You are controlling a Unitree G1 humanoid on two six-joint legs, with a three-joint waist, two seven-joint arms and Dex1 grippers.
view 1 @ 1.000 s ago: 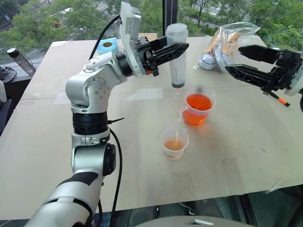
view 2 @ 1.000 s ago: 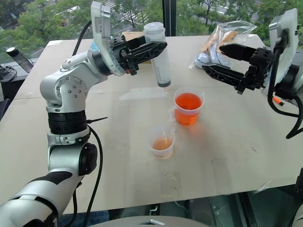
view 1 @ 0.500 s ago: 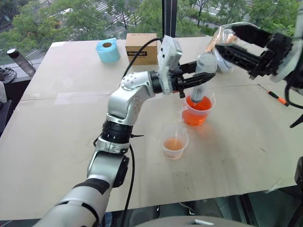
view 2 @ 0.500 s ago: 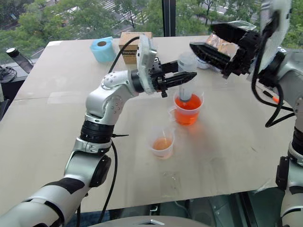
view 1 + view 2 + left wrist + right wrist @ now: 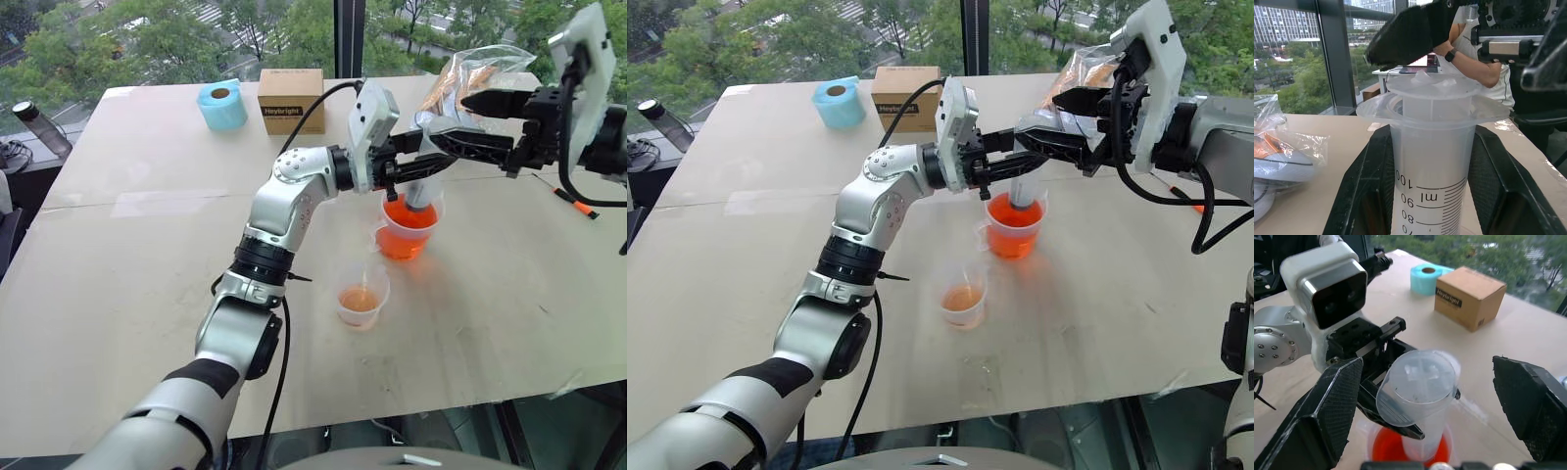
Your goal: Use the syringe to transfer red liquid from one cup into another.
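Clear syringe (image 5: 1022,181) stands upright in my left gripper (image 5: 1014,162), tip in the handled cup (image 5: 1011,227); my wide-open right gripper (image 5: 1058,117) flanks its plunger.

A wide pale beige tabletop (image 5: 118,255) stands against tall glass windows with a dark vertical frame post (image 5: 350,39). Daylight falls across it. Outside, leafy green treetops (image 5: 118,39) and distant grey high-rise buildings (image 5: 1283,29).
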